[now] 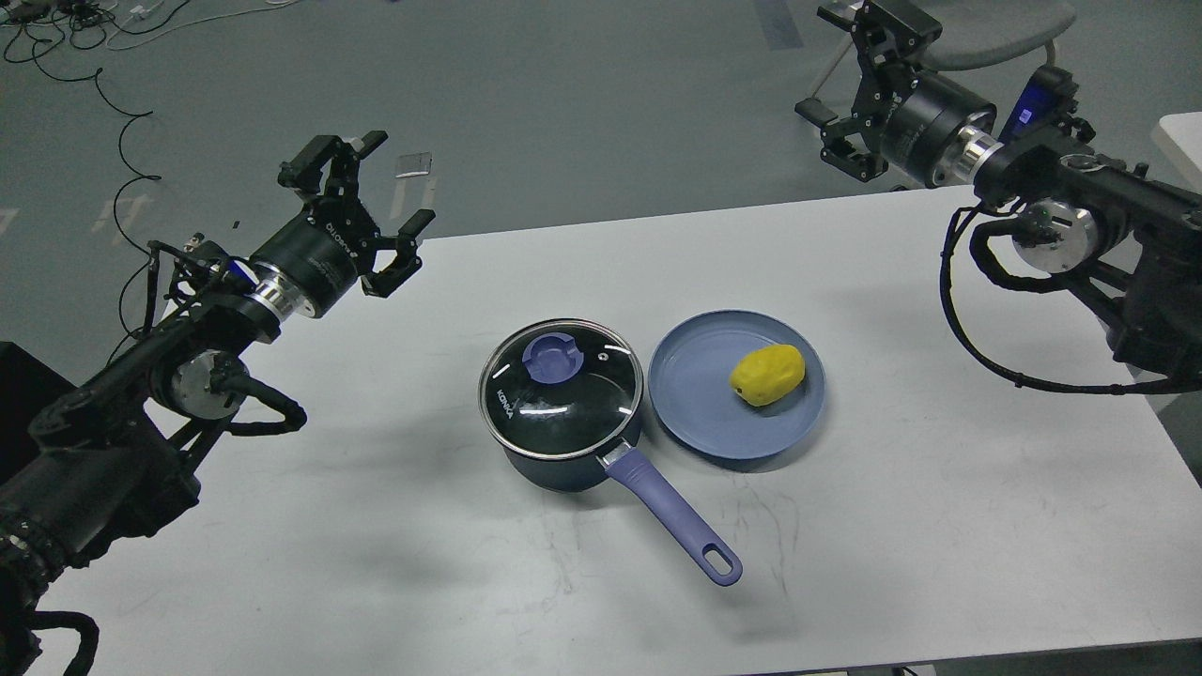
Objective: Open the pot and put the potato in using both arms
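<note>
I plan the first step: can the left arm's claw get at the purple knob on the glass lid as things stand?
Probably yes. The left claw is open and holds nothing, up and to the left of the dark navy saucepan. Only bare white table lies between, and the purple knob on the glass lid is uncovered.

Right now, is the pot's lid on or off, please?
On: the glass lid sits flat on the pot, its purple knob untouched.

The dark navy pot (563,465) has a glossy glass lid (561,390) with a shiny metal rim; the matt blue plate (695,394) and the white smooth table (376,563) look scuffed
</note>
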